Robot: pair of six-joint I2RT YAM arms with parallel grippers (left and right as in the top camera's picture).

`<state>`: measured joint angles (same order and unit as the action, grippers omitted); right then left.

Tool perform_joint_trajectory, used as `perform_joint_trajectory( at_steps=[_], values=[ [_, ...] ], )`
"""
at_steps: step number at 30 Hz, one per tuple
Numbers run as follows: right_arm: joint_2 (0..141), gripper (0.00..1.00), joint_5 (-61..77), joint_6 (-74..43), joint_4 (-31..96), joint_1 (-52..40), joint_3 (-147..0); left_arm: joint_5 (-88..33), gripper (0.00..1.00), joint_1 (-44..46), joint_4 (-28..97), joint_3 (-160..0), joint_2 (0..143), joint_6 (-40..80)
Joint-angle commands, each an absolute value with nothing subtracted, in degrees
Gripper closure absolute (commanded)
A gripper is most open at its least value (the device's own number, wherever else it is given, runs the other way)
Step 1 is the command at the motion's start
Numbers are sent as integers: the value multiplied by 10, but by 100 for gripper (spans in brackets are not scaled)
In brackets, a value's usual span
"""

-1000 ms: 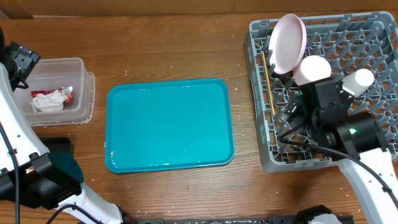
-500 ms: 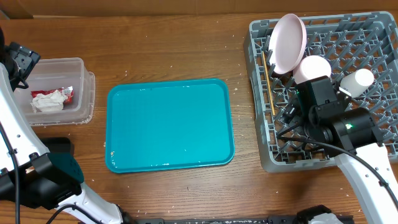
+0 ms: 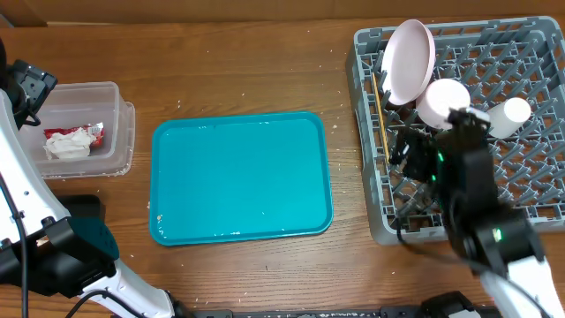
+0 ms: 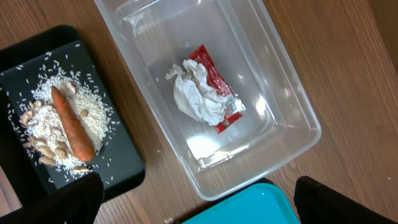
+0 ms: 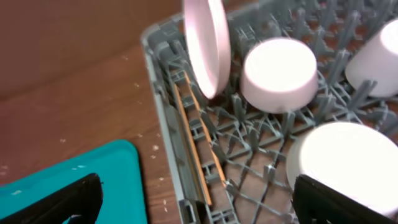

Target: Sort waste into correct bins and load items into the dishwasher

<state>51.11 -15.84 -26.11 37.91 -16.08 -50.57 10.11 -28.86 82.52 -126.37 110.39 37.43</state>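
Black tray (image 4: 127, 165) cut off at left edge of left wrist view, teal tray (image 4: 249, 208) cropped at bottom edge, large bowl (image 5: 348, 165) partly out of frame (right wrist view, slightly blurred), dish rack (image 3: 530, 53) partly hidden under right arm (image 3: 477, 199)

Tub (image 4: 286, 93): ahead of the left gripper's fingers (image 4: 74, 199), across their gap.
Napkin (image 4: 196, 93): in the tub, on the wrapper (image 4: 214, 73).
Flat tray (image 4: 124, 168): beside the tub, ahead of one finger.
Carrot stick (image 4: 71, 124): on the flat tray, among the food scraps (image 4: 37, 134).
Serving tray (image 4: 249, 205): corner between those fingers.
Rack (image 5: 158, 43): ahead of the right gripper's fingers (image 5: 348, 199).
Plate (image 5: 208, 43): on edge in the rack, farthest ahead.
Far bowl (image 5: 280, 71): just beside the plate.
Near bowl (image 5: 348, 162): just ahead of one finger.
Cup (image 5: 379, 56): beyond the near bowl.
Chopsticks (image 5: 196, 149): along the rack's wall.
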Motion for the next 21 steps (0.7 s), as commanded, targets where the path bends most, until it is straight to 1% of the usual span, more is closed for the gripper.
perform_joint_trajectory(
  at_steps=[1, 3, 7, 11, 16, 21],
  values=[
    [422, 0, -146, -222, 316, -149, -424, 103, 0, -284, 825, -1265, 1109, 383],
    [364, 0, -142, -220, 256, -140, -362, 103, 0, -284, 825, -1265, 1109, 383],
    [263, 0, -77, -164, 137, -108, -247, 103, 0, -284, 825, -1265, 1109, 383],
    [186, 0, -48, -161, 52, -77, -157, 103, 0, -284, 825, -1265, 1109, 383],
    [115, 0, -43, -161, 4, -55, -81, 103, 0, -284, 825, -1265, 1109, 383],
    [55, 0, -39, -159, -13, -34, -37, 103, 0, -284, 825, -1265, 1109, 383]
  ],
)
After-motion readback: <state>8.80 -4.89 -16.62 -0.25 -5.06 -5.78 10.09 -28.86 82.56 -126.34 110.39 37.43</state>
